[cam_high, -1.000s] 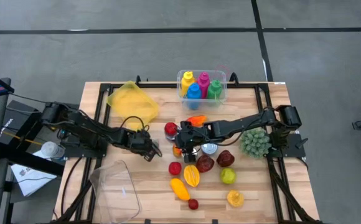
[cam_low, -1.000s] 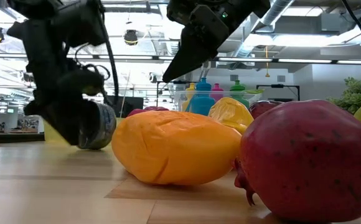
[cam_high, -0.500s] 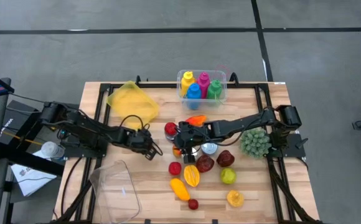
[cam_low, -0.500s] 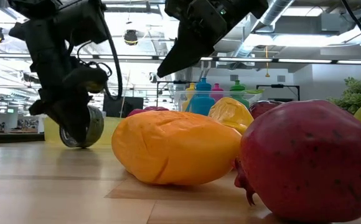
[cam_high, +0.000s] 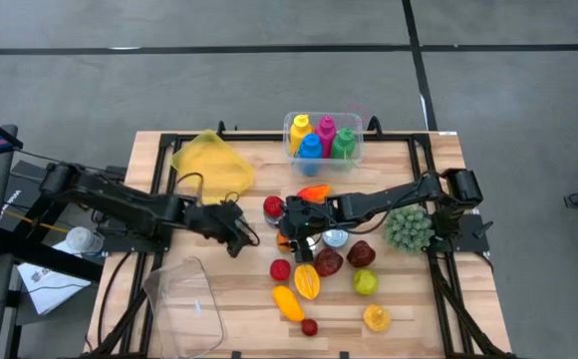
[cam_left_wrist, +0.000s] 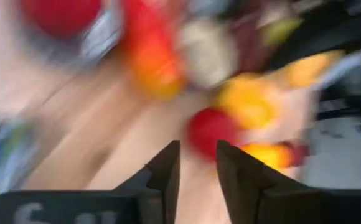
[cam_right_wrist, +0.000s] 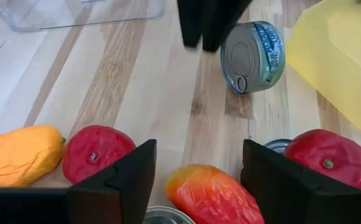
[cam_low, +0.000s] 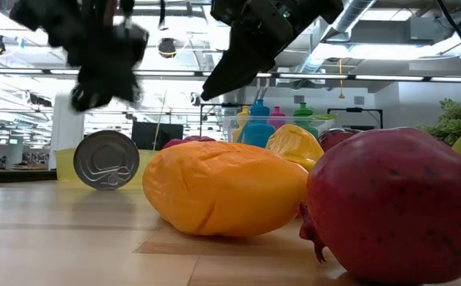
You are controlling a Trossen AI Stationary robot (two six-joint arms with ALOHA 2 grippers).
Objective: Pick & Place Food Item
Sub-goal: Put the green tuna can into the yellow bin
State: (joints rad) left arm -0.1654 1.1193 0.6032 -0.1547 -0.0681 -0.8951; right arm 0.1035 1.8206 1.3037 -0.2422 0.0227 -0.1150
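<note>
Wood-slat table (cam_high: pixel 389 170) with a black frame; I see the ribbed metal can (cam_low: pixel 106 160) lying on its side, ring-pull end facing the low camera, free of the left gripper (cam_low: pixel 103 75) just above, fingers a narrow gap apart; right gripper (cam_right_wrist: pixel 199 158) spread wide, empty, over a wrinkled orange-red mango (cam_right_wrist: pixel 211 194); smooth red apple (cam_right_wrist: pixel 98 154) alongside.

Two dark, near-black jointed arms, left arm (cam_high: pixel 120 204) and right arm (cam_high: pixel 389 197), with chunky rounded joints. Black cables loop along the left arm and trail off both bases. Each wrist ends in two flat, squared black fingers (cam_right_wrist: pixel 115 186). Small green light on the right arm's wrist.
</note>
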